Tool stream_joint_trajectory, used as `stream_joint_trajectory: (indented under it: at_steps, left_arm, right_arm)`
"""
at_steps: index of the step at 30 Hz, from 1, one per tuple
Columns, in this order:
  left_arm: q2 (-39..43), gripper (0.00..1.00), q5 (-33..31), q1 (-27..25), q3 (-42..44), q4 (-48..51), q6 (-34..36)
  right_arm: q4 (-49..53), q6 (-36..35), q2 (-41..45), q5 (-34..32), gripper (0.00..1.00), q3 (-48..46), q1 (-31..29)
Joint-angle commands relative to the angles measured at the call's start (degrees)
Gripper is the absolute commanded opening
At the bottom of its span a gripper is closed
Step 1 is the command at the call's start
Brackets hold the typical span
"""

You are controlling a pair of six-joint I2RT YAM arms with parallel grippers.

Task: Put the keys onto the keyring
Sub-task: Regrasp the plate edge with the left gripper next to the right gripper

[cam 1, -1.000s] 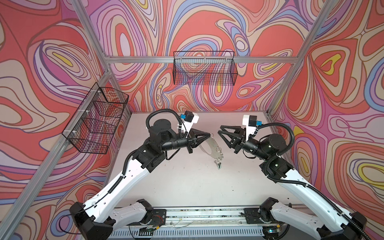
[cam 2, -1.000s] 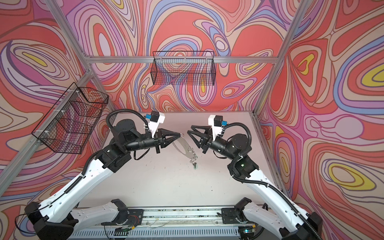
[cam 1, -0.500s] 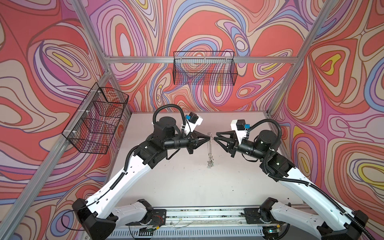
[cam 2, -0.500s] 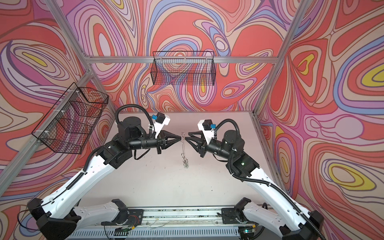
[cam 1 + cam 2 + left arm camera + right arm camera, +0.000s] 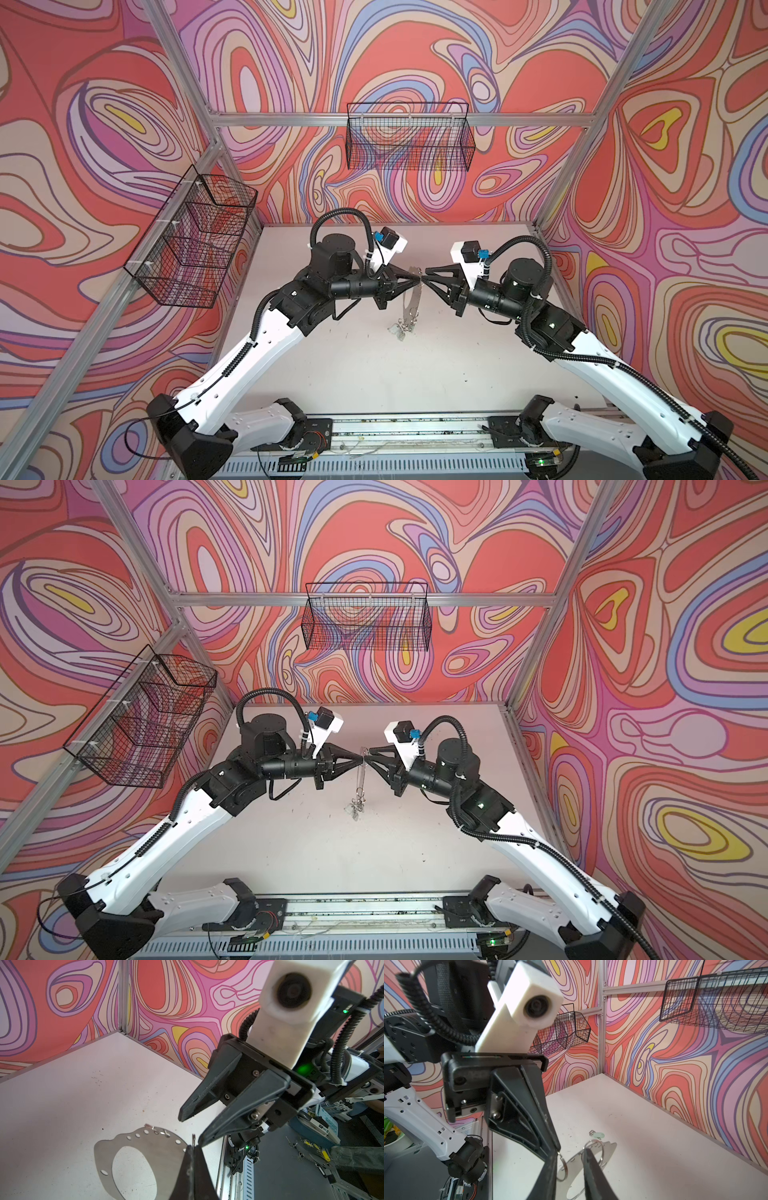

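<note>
The keyring (image 5: 412, 297) (image 5: 360, 777) is a shiny flat metal oval that hangs edge-on above the table in both top views. My left gripper (image 5: 419, 277) (image 5: 192, 1149) is shut on its top rim. Small keys (image 5: 400, 328) (image 5: 354, 808) with pale heads dangle from its low end, well above the table (image 5: 374, 374). One pale green key head (image 5: 598, 1135) shows past the plate in the right wrist view. My right gripper (image 5: 426, 276) (image 5: 571, 1155) meets the same rim from the right. Its jaws stand a little apart, astride the rim and a wire loop (image 5: 562, 1167).
A black wire basket (image 5: 409, 137) hangs on the back wall and a tiered one (image 5: 195, 241) on the left wall. A metal rail (image 5: 395, 428) with both arm bases runs along the front edge. Aluminium posts frame the corners.
The left arm has turned the keyring from slanted to hanging edge-on. The right gripper has moved left up to its top rim and its jaws have narrowed.
</note>
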State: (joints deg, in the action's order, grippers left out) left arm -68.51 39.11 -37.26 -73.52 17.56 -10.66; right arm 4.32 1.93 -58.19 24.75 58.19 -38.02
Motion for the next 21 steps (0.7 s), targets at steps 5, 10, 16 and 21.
stream_joint_trajectory:
  at_steps: [5, 10, 16, 21]
  left_arm:
    - [0.8, 0.0, 1.4, -0.3, -2.2, -1.0, 1.3]
    - [0.7, 0.0, 2.4, -0.4, -2.0, -1.5, 1.3]
    - [0.7, 0.0, 3.0, -0.4, -2.1, -1.2, 1.9]
    - [0.0, 0.0, 3.3, -0.4, -2.3, -0.6, 2.1]
  right_arm:
    - [2.0, -1.3, 0.0, -0.5, 0.24, 1.0, -0.5]
    - [2.6, -1.1, -0.8, 1.5, 0.22, 1.7, -0.4]
    - [3.2, -1.2, -1.3, 2.6, 0.19, 2.1, -0.5]
    - [3.2, -1.1, -1.2, 3.1, 0.02, 2.2, -0.5]
